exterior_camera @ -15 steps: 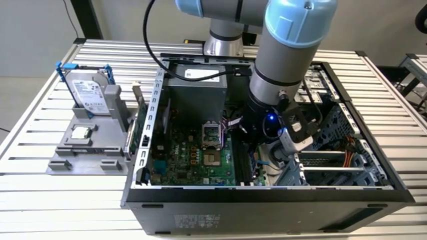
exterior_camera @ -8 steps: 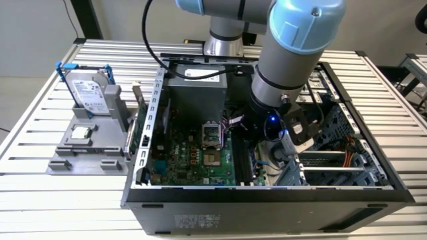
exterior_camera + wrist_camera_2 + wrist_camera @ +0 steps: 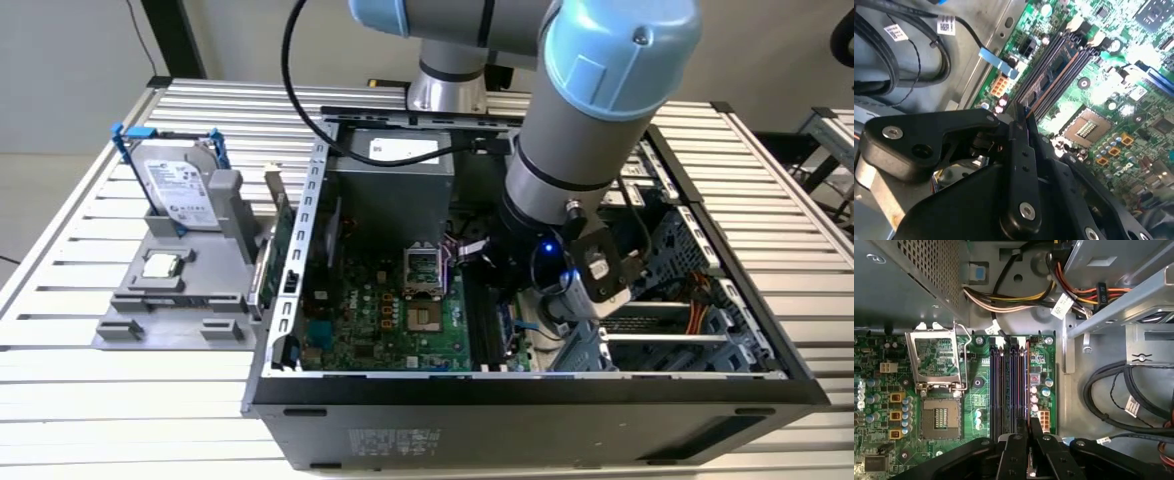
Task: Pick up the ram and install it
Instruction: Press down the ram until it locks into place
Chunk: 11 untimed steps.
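Inside the open case (image 3: 534, 395): your arm (image 3: 574, 150) is reaching steeply down, with its wrist hanging low above the motherboard (image 3: 884, 410).
Hand: your gripper (image 3: 1023, 112) is clenching; its two black fingers are nearly together, pinching the ram (image 3: 1056, 75) at their tips.
Ram position: it is running straight out from the fingertips, along the memory slots (image 3: 996, 390) just beneath the hand, in line with the slot nearest the grip.
Hard to make out: you cannot tell whether the stick is sitting fully in the slot or only resting on it, because the gripper's body is covering the near end.
Second wrist view: you are getting the ram's flat face and a thin orange edge.
First wrist view: you are looking straight down past the gripper (image 3: 1030, 426), with the CPU socket (image 3: 941, 417) off to one side of the hand and black cables (image 3: 1114, 400) lying off to the other.
Exterior view: the forearm is blocking the fingers.
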Each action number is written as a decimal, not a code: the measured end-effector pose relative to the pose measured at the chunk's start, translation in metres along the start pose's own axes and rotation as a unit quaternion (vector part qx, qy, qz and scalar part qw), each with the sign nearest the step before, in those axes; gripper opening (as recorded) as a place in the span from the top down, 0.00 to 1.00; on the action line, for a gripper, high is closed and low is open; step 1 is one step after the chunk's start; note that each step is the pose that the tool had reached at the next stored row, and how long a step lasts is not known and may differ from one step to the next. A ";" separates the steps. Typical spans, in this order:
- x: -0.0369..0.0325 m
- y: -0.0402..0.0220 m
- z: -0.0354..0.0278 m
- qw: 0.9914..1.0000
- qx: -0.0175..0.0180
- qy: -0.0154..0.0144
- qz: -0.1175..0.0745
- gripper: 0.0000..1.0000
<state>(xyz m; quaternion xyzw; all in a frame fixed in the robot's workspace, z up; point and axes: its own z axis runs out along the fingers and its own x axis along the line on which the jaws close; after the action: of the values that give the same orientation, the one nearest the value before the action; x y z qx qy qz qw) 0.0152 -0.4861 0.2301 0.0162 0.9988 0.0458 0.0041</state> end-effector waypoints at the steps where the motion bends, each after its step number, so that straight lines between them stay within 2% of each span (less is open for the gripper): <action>1: 0.0000 -0.0001 0.0002 1.000 0.000 0.000 0.000 1.00; 7: 0.0005 -0.0017 0.0031 1.000 -0.001 0.000 -0.002 1.00; 9: 0.0006 -0.0028 0.0039 1.000 -0.009 0.001 -0.003 1.00; 10: 0.0006 -0.0031 0.0042 1.000 -0.012 0.001 -0.003 1.00; 11: 0.0006 -0.0034 0.0042 1.000 -0.013 0.001 -0.003 1.00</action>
<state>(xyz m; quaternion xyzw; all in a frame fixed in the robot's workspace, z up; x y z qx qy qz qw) 0.0145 -0.4891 0.2256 0.0129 0.9982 0.0585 0.0035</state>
